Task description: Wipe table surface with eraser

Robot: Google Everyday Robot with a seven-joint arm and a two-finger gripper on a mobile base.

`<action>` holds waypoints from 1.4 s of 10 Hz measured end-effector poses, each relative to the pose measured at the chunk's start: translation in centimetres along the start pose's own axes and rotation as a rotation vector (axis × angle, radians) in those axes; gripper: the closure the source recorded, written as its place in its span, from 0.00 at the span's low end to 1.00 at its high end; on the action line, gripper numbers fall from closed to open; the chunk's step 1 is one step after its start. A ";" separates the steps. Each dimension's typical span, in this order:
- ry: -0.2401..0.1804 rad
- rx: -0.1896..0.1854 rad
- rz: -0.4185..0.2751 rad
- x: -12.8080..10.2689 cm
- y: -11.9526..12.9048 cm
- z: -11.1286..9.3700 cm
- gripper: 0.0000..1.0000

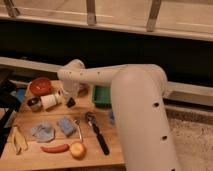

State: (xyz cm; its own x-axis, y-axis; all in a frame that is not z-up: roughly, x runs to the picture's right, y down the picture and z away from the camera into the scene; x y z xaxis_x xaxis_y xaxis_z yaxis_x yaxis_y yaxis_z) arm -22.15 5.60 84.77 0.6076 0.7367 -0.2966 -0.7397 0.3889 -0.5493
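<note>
A white robot arm (125,95) hides the far table surface (50,117) – its closed gripper (70,101) is above the table, hold unclear.

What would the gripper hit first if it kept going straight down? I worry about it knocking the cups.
Probably the table surface under the gripper; the white bottle lies just beside, though depth is unclear.

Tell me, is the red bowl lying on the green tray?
No. The red bowl sits on the wooden table, left of the tool; the green tray is to its right.
</note>
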 end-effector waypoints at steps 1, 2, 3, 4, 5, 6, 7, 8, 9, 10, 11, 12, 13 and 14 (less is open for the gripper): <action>-0.002 -0.010 -0.021 -1.4 1.7 0.5 1.00; 0.000 -0.013 -0.030 -1.9 2.4 0.8 1.00; 0.004 -0.016 -0.035 -1.9 2.9 1.0 1.00; 0.015 -0.020 -0.035 -1.6 3.2 1.3 1.00; 0.029 -0.021 -0.027 -0.9 3.2 1.4 1.00; 0.050 -0.019 -0.007 0.6 2.7 1.4 1.00; 0.062 -0.017 0.008 1.8 2.3 1.3 1.00; 0.070 -0.012 0.025 3.2 1.4 1.0 1.00; 0.077 -0.005 0.043 5.1 0.1 0.5 1.00; 0.076 0.002 0.052 6.0 -0.8 -0.1 1.00; 0.073 0.009 0.055 6.4 -1.6 -0.5 1.00; 0.070 0.013 0.051 6.4 -1.9 -0.8 1.00; 0.062 0.021 0.040 5.8 -2.3 -1.3 1.00; 0.059 0.025 0.025 5.1 -2.2 -1.5 1.00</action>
State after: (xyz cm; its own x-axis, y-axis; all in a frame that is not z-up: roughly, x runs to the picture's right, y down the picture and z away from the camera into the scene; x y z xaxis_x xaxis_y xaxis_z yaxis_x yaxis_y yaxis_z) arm -17.00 7.69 83.27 0.6043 0.7131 -0.3556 -0.7612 0.3848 -0.5219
